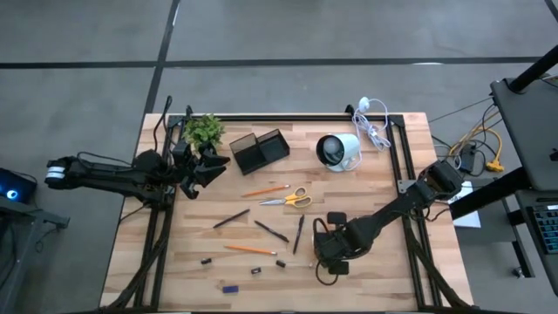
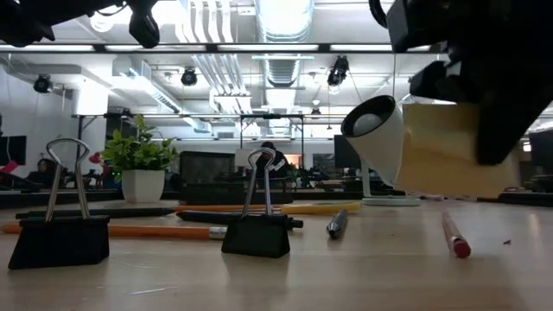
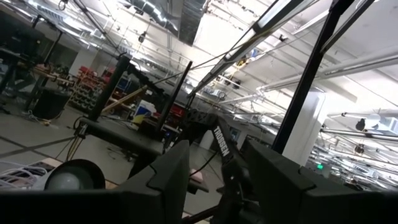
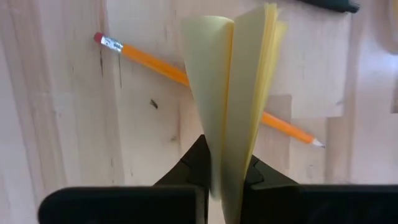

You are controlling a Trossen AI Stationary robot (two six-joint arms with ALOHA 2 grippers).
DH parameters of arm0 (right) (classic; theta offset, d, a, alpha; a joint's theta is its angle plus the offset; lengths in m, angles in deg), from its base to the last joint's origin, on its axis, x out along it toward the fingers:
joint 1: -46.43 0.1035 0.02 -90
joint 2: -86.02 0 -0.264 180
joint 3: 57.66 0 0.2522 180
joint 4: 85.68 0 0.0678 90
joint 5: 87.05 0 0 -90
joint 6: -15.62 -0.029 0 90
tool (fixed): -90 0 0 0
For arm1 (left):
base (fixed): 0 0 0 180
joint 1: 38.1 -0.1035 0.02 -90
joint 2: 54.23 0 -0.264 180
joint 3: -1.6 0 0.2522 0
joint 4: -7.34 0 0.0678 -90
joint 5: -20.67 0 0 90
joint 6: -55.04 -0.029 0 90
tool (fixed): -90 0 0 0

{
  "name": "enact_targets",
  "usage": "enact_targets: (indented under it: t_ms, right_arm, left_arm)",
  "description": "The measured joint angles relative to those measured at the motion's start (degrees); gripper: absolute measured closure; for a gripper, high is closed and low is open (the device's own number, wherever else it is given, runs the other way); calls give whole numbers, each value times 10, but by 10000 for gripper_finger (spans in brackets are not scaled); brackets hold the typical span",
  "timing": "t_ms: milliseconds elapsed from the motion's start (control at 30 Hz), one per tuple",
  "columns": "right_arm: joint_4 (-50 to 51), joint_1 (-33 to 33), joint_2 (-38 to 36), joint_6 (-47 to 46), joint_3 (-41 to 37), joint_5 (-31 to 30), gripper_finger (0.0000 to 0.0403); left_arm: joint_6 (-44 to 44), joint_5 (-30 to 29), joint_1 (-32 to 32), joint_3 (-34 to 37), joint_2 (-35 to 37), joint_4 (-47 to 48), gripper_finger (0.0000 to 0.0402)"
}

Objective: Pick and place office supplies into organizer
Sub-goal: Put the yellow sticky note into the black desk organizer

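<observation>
My right gripper (image 1: 332, 253) hovers over the table's near right part, shut on a yellow sticky-note block (image 4: 233, 93), which also shows in the low view (image 2: 445, 151). An orange pencil (image 4: 149, 59) lies on the wood beneath it. My left gripper (image 1: 215, 166) hangs open in the air at the left, beside the black organizer (image 1: 259, 150) near the far edge. Scissors (image 1: 292, 199), pencils (image 1: 266, 189), dark pens (image 1: 271, 231), binder clips (image 2: 257, 229) and a blue bit (image 1: 230, 288) lie scattered mid-table. My right gripper pinches the sticky-note block by one edge (image 4: 229, 163) between its two fingers, coming from above and pointing down. The sheets fan apart beyond the fingers. In the low view the block (image 2: 445, 151) hangs tilted, lifted clear of the table.
A white lamp stands right of the organizer, a white cable (image 1: 372, 122) is coiled at the far right corner, and a green plant (image 1: 202, 131) stands beside my left gripper. An orange pencil lies between the scissors and the organizer.
</observation>
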Motion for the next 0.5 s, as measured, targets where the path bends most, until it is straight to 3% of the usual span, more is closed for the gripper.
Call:
enact_targets:
  t_ms: [233, 500]
  right_arm:
    - [37, -7, -1, 57, 46, -68, 392]
    - [37, -56, -1, 141, 71, -88, 392]
  left_arm:
    - [0, 0, 0, 0, 0, 0, 256]
    - [0, 0, 0, 0, 0, 0, 256]
